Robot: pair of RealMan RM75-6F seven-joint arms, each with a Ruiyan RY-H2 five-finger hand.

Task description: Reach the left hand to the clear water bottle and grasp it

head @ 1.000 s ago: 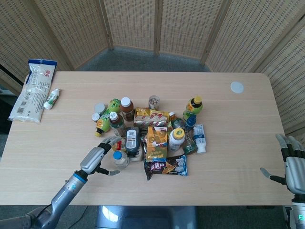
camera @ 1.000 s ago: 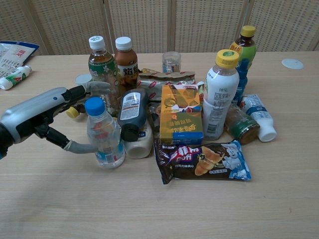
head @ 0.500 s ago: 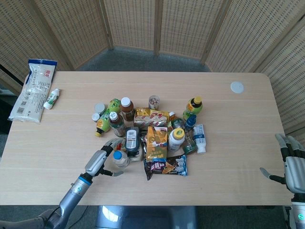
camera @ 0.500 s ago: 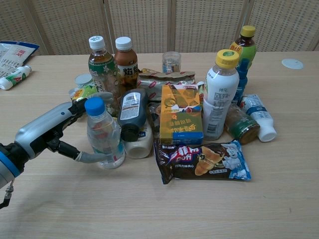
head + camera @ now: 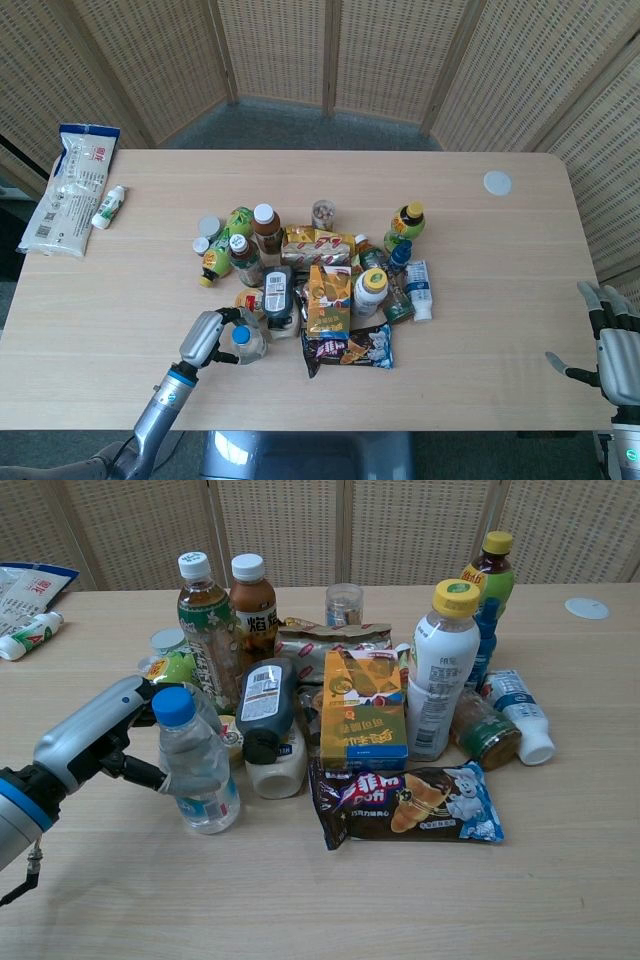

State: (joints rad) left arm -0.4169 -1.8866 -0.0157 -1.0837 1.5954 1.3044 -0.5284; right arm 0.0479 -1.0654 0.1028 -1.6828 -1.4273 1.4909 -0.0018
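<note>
The clear water bottle (image 5: 196, 765) with a blue cap stands at the near left edge of the cluster of bottles and snacks; in the head view the bottle (image 5: 246, 341) is seen from above. My left hand (image 5: 104, 736) wraps it from the left, thumb in front and fingers behind, and holds it slightly tilted to the left. In the head view the left hand (image 5: 207, 338) sits just left of the bottle. My right hand (image 5: 612, 343) rests open at the table's right edge, far from everything.
Right of the bottle lie a dark sauce bottle (image 5: 262, 708), an orange box (image 5: 364, 709), a chocolate bread pack (image 5: 408, 800) and a yellow-capped white bottle (image 5: 442, 672). Tea bottles (image 5: 205, 615) stand behind. A white bag (image 5: 68, 187) lies far left, a lid (image 5: 497, 182) far right.
My left hand moved in from the left and closed around the clear bottle. The bottle shifted a little left and toward the front and now leans. The right hand stayed put.
</note>
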